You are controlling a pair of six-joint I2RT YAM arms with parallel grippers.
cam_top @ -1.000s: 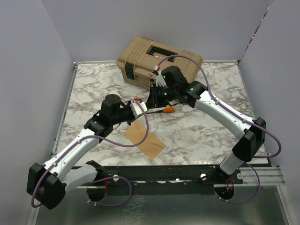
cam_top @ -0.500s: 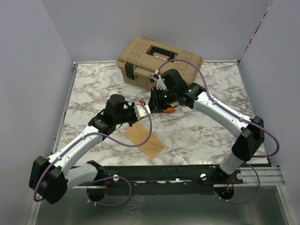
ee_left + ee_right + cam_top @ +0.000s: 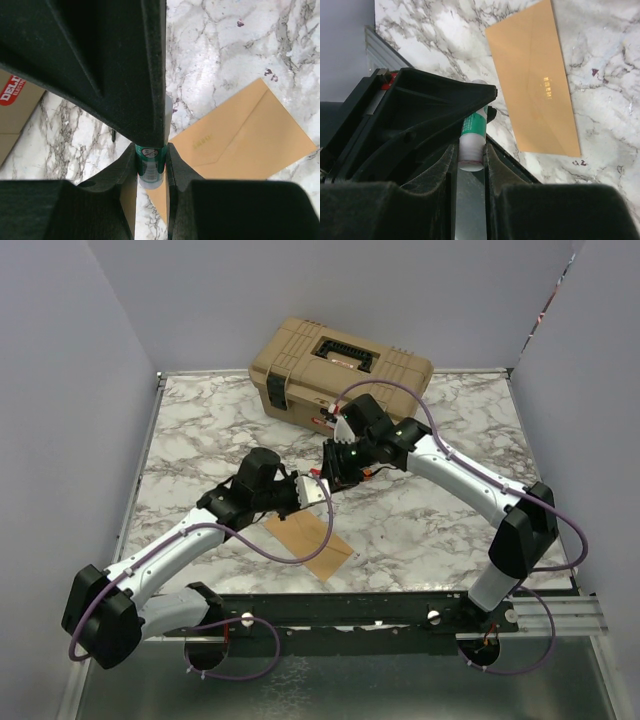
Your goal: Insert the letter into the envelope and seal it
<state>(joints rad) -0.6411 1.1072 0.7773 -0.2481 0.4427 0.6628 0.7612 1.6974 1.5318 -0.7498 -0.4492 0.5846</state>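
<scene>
The brown kraft envelope (image 3: 308, 540) lies flat near the table's front edge, flap folded down; it also shows in the left wrist view (image 3: 240, 135) and the right wrist view (image 3: 532, 80). No pale peach letter shows in any view. Both grippers meet tip to tip just above the envelope's far edge. My left gripper (image 3: 312, 490) (image 3: 151, 170) is shut on the green-labelled body of a glue stick (image 3: 151, 165). My right gripper (image 3: 335, 462) (image 3: 470, 155) is shut on the white end of the same glue stick (image 3: 472, 142).
A tan plastic toolbox (image 3: 340, 365) stands at the back of the marble table; its corner shows in the left wrist view (image 3: 15, 100). A small orange object (image 3: 372, 472) lies half hidden under the right arm. Purple walls close in left, right and back.
My left gripper has come down and slightly nearer together with the right gripper. My right gripper has come down and nearer. Both now hold the glue stick over the envelope's far edge.
</scene>
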